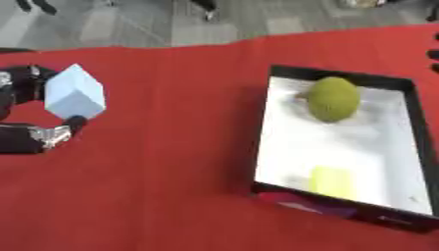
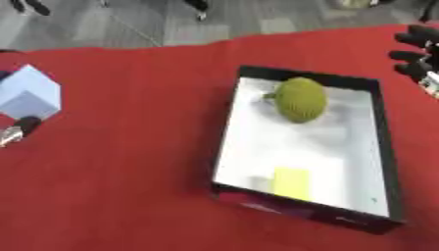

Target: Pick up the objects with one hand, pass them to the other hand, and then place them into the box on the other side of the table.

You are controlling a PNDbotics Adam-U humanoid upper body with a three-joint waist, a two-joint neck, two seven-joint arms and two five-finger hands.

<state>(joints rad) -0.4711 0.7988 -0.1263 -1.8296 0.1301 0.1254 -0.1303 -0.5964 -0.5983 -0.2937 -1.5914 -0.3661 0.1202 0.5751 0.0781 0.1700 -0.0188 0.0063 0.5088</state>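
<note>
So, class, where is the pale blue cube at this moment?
The pale blue cube is at the left edge of the left eye view, held in the left hand above the red tablecloth, well left of the box.

Black hands [image 1: 21, 112], silver-jointed fingers [image 1: 53, 136]

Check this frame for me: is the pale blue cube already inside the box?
No. The pale blue cube is held in the left hand over the red cloth, well apart from the box.
</note>
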